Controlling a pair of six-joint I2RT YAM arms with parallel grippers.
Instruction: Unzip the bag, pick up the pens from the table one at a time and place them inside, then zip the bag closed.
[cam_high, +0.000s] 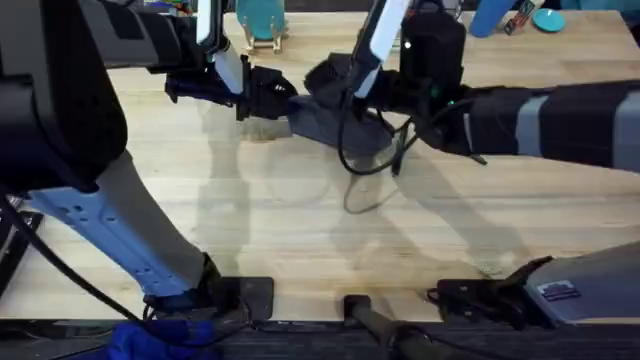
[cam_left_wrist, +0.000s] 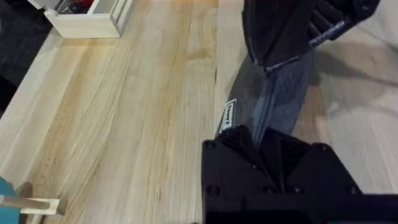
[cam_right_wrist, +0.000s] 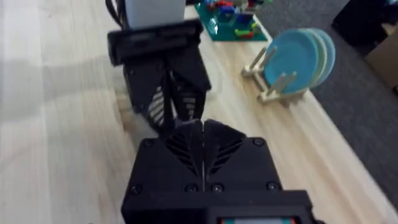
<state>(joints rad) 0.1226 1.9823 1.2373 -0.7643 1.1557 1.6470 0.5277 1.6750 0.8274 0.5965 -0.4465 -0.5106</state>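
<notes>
The bag is held up over the table's far middle, long axis running left to right. The left gripper (cam_high: 283, 92) is clamped on its left end, the right gripper (cam_high: 325, 75) pinched together at its top. Its contents are hidden.

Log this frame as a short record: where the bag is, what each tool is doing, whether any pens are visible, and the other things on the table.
bag: blue-grey pouch held up above the table, far centre, between the two arms
left tool: at the bag's left end, fingers shut on the fabric there
right tool: at the top of the bag, fingers pressed together; what they pinch is hidden
pens: the dark end of one visible on the table, beside the right arm
zipper state: cannot tell
other items: teal plates in a wooden rack at the far edge
</notes>
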